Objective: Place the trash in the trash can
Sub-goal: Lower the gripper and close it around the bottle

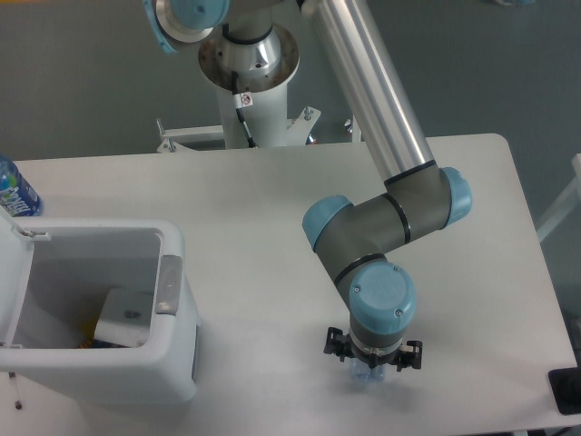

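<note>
The white table (254, 209) fills most of the view, its rounded far-right corner and right edge showing, its near edge running along the bottom of the picture. A wide stretch of bare tabletop lies between the arm and the bin. The UR5e arm (368, 91) reaches down from its pedestal at the top, its silver tube crossing diagonally to the grey and blue wrist joints over the right half of the table.

The trash can (172, 363) stands at the near left corner, cut off by the left edge, with its lid (11, 282) hinged up on the left and the grey latch tab (168, 283) on its right rim. Inside it lies the white paper carton (123, 318), partly hidden by the rim, with a scrap of something yellow beside it that is too small to make out.

The gripper (372, 359) points straight down near the table's near edge, well apart from the can. The black fingers show on both sides below the blue wrist cap, spread wide apart. Only a pale-blue tip of the crushed bottle (368, 372) peeks out directly beneath it.

An upright blue-label bottle (14, 189) stands at the far left, cut by the frame.
</note>
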Robot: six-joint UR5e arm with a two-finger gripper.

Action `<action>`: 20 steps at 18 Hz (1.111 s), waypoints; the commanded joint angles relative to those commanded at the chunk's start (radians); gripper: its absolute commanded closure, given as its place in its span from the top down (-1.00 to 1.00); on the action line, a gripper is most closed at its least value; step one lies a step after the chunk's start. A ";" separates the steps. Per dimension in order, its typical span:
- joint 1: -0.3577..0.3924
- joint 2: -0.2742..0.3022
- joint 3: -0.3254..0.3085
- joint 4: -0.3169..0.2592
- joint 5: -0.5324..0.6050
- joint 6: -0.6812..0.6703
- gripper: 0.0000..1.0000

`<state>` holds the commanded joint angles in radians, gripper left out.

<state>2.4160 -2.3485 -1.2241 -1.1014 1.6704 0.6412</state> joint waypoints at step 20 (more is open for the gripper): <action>-0.031 -0.015 0.005 0.021 0.000 -0.029 0.32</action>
<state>2.3853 -2.3638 -1.2195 -1.0799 1.6705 0.6121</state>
